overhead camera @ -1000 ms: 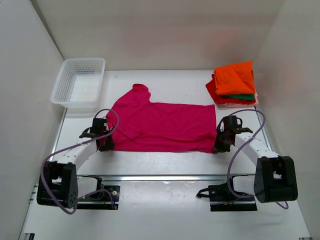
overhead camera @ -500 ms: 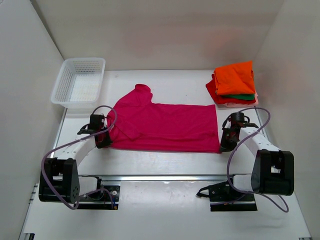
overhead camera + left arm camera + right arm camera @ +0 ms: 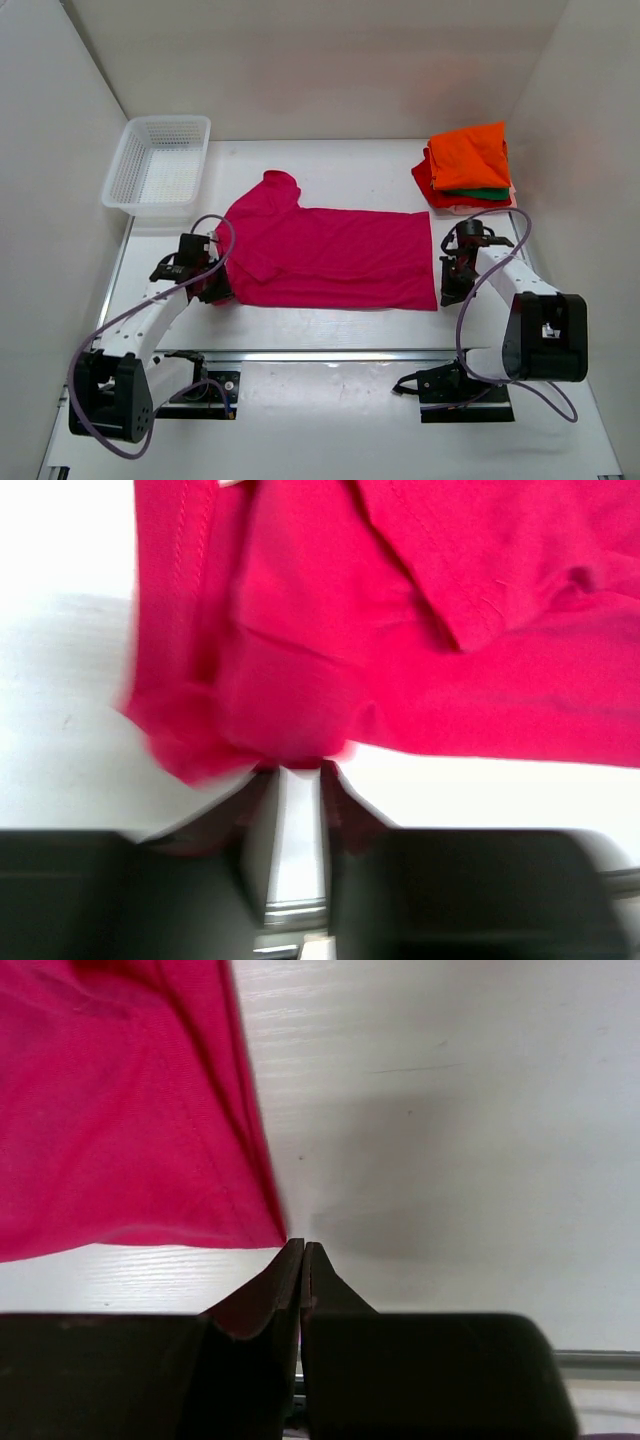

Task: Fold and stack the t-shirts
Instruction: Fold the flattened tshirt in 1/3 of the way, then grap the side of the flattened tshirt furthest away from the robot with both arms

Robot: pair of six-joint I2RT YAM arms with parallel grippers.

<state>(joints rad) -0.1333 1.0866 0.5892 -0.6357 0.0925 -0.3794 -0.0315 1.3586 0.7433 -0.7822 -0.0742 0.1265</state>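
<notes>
Top view: magenta-pink t-shirt [image 3: 330, 255] spread flat mid-frame on table [image 3: 330, 165]; folded stack [image 3: 468, 168] upper right. Left gripper [image 3: 214, 291] at shirt's lower-left edge, cloth bunched over narrowly parted tips; cannot tell whether grasping. Right gripper [image 3: 447, 296] clenched tip to tip beside lower-right hem corner.

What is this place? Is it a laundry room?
Probably a robot lab booth, not a home: white walls box in a table, a left arm and right arm are bolted there, with a magenta t-shirt spread between them.
</notes>
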